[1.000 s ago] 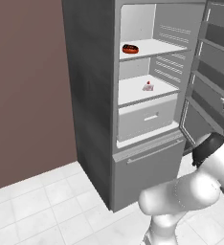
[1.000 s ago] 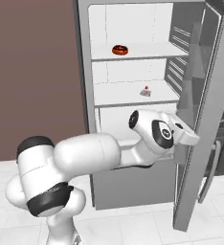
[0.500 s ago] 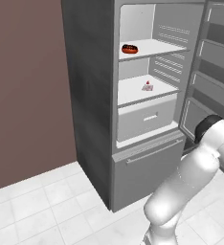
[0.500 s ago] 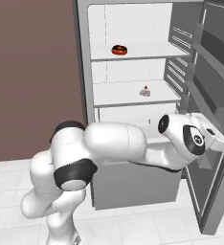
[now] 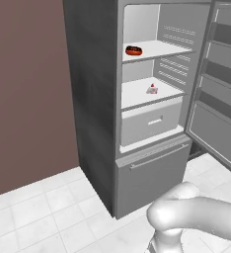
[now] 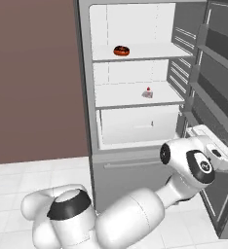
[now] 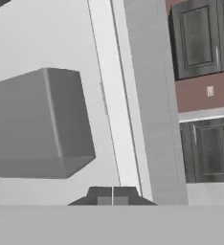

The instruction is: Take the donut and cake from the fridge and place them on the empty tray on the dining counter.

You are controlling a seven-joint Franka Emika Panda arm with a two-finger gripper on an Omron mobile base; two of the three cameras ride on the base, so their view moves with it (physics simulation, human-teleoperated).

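On upper fridge (image 6: pixel 84 73) shelf: donut (image 6: pixel 121 50); cake (image 6: pixel 147 93) on shelf below. Door open. Gripper (image 7: pixel 112 196) w/ tips together, empty, beside door's inner edge.

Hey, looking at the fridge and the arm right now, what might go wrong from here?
The gripper, fingers together, sits right against the open fridge door, so swinging inward might knock it. The cake is tiny and may tip when grasped. The donut sits higher, so reaching it risks clipping the shelf edge.
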